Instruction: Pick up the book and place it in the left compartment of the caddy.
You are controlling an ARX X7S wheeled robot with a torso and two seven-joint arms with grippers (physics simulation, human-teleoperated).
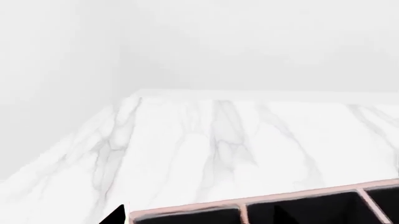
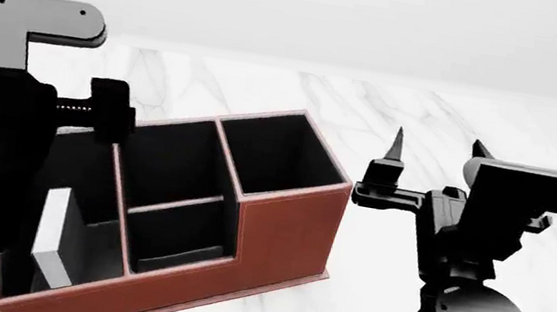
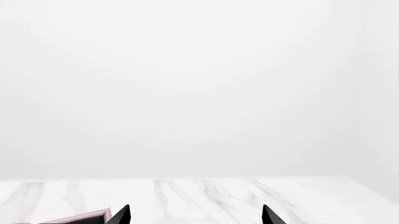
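Left wrist view: marble table [image 1: 206, 140] fills the frame; the caddy [image 1: 187, 210] rim crosses at 5 to 6 o'clock, its black cells below. Two dark fingertips show, one beside the rim at 7 o'clock, one over the cells at 5 o'clock; that pincer is apart. Head view: the caddy sits at 7 o'clock, its long axis running from 7 toward 1. The left gripper [image 2: 106, 110] hangs over the left compartment [image 2: 43, 253], largely masked by its own arm; jaw state cannot be told in this view. A black slab with a white edge, judged to be the book [image 2: 82, 214], stands upright inside that compartment. The right gripper [image 2: 436, 153], at 3 o'clock, has fingers apart and empty, well clear of the caddy. Right wrist view: two spread fingertips [image 3: 119, 215] at 6 o'clock, caddy corner at 7 o'clock. Judgement: the left arm is nearer; the book lies below its pincer, so placement appears essentially made.
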